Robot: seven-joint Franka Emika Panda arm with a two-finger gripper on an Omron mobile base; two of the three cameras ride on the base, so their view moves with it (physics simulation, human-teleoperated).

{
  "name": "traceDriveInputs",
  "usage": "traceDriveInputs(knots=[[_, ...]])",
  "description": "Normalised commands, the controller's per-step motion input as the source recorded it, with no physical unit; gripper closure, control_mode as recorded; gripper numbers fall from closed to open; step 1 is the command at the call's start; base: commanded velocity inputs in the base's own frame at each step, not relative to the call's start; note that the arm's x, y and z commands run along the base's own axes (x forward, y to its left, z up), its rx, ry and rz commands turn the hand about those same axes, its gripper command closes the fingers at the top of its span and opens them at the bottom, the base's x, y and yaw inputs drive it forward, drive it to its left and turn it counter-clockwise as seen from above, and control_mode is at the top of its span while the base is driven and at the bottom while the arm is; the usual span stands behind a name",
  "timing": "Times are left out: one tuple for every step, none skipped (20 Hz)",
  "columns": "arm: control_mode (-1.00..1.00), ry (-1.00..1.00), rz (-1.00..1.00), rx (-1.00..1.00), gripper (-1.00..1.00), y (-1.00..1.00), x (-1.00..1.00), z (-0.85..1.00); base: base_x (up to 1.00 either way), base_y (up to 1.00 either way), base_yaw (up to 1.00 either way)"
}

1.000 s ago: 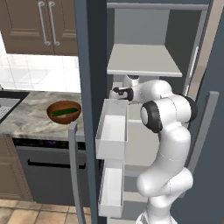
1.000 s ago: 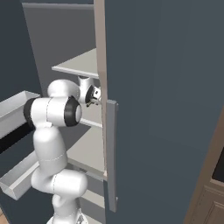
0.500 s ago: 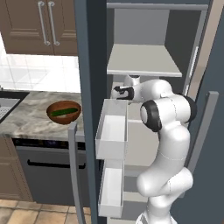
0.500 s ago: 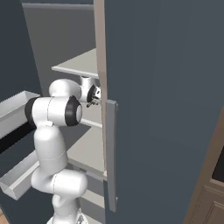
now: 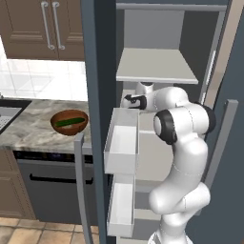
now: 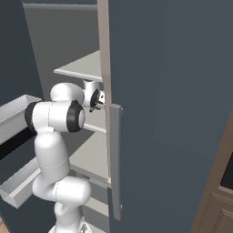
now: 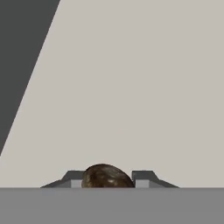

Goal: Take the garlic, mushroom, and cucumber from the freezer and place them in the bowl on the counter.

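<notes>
In the hand view a small brown mushroom [image 7: 107, 176] lies on the freezer's light grey shelf [image 7: 140, 87]. My gripper [image 7: 107, 179] is shut on the mushroom, and a dark fingertip [image 7: 72, 178] presses on each side of it. The arm reaches into the open slate-blue freezer [image 5: 97, 66], with the hand [image 5: 132, 101] just under an upper shelf. On the marbled counter [image 5: 28, 133] stands the reddish-brown bowl [image 5: 55, 119], and the dark green cucumber [image 5: 69, 122] lies inside it. The garlic is out of view.
White door bins [image 5: 121, 143] hang on the open freezer door right beside the arm. The other freezer door [image 6: 173, 91] with its grey bar handle [image 6: 115, 159] stands close on the arm's right. Brown cabinets [image 5: 43, 28] hang above the counter, and a black sink [image 5: 9, 107] sits at its left.
The jaws have gone from wide open to closed against the mushroom. The arm and base have barely moved.
</notes>
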Motion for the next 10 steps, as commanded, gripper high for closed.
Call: traceDriveInputs(knots=[[-1.00,0.00,0.00,0.00,1.00,0.16,-0.45,-0.44,0.00,0.00,0.00],[-1.00,-0.01,0.00,0.00,1.00,0.16,-0.50,-0.39,0.00,0.00,0.00],[-1.00,-0.02,0.00,0.00,1.00,0.16,-0.53,-0.35,0.00,0.00,0.00],[-1.00,-0.04,0.00,0.00,1.00,0.15,-0.61,-0.32,0.00,0.00,0.00],[-1.00,-0.04,0.00,0.00,1.00,0.12,-0.64,-0.32,0.00,0.00,0.00],[-1.00,-0.04,0.00,0.00,1.00,0.13,-0.66,-0.37,0.00,0.00,0.00],[-1.00,-0.04,0.00,0.00,1.00,0.15,-0.66,-0.43,0.00,0.00,0.00],[-1.00,-0.10,0.00,0.00,1.00,0.19,-0.75,-0.59,0.00,0.00,0.00],[-1.00,-0.08,0.00,0.00,1.00,0.11,-0.59,-0.63,0.00,0.00,0.00],[-1.00,-0.08,0.00,0.00,1.00,0.10,-0.52,-0.56,0.00,0.00,0.00]])
